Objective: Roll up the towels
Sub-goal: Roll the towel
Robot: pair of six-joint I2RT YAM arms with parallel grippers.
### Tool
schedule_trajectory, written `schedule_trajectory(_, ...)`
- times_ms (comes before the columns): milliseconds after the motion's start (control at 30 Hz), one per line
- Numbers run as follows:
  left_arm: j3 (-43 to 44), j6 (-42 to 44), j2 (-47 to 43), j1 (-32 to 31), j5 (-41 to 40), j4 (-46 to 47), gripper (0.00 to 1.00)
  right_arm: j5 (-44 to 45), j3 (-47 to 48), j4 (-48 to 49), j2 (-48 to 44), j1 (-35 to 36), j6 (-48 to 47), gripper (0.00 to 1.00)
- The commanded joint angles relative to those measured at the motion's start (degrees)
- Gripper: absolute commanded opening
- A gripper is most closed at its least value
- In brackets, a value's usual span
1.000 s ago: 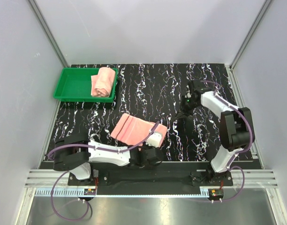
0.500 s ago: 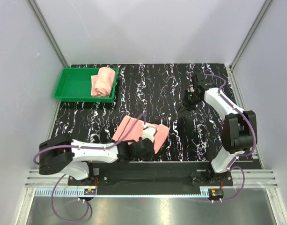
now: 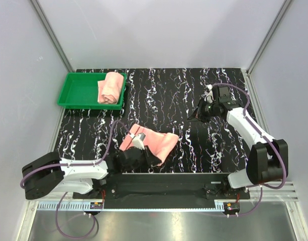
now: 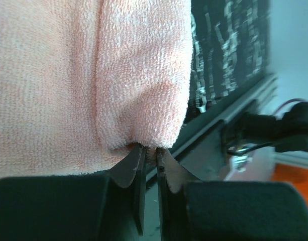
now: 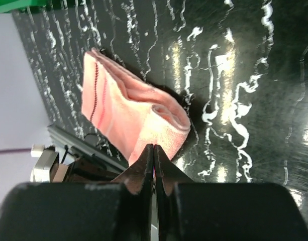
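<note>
One salmon-pink towel (image 3: pixel 152 140) lies folded near the table's front edge, its layered fold showing in the right wrist view (image 5: pixel 128 113). My left gripper (image 3: pixel 155 158) reaches in low from the left and is shut on that towel's near edge (image 4: pixel 143 100), with a tuft of terry pinched between the jaws (image 4: pixel 150 150). The other towel (image 3: pixel 109 88) sits rolled in the green tray (image 3: pixel 76 95). My right gripper (image 3: pixel 194 114) hangs over the table to the right of the folded towel, shut with nothing in it (image 5: pixel 154 150).
The green tray stands at the back left of the black marbled table (image 3: pixel 164 95). Grey walls enclose the table on three sides. A metal rail (image 3: pixel 159 193) with the arm bases runs along the front edge, just in front of the pinched towel edge.
My left arm has swung back to the left, raising and tilting its gripper at the towel's near side; the towel has shifted and refolded. The right arm has stretched out, its elbow moving right.
</note>
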Motion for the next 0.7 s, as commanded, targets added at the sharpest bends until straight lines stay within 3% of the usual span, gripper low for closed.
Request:
schedule_trajectory(0,-2.9,-10.3,-3.6,0.7,-0.8,11.0,0.00,-5.5,-2.3,5.6,-2.6,-0.3,1.5,0.07)
schedule_trajectory(100,-6.8,-15.0,-4.9,1.8,-1.1,17.3,0.00,-8.9,-5.1,8.1,-3.7,-0.3,2.5,0.07)
schedule_trajectory(233,-8.7,-21.2,-7.3,2.0,-3.4,15.5,0.00,-12.6,-10.8,12.3,-6.5,-0.3,4.0,0.08)
schedule_trajectory(400,-12.4,-29.3,-9.5,2.1,-6.6,14.8,0.00,-18.4,-17.5,24.2,-9.8,0.4,10.8,0.09)
schedule_trajectory(667,-15.3,-36.5,-13.6,2.2,-9.9,8.5,0.00,-12.9,-17.8,29.9,-6.0,11.5,14.1,0.07)
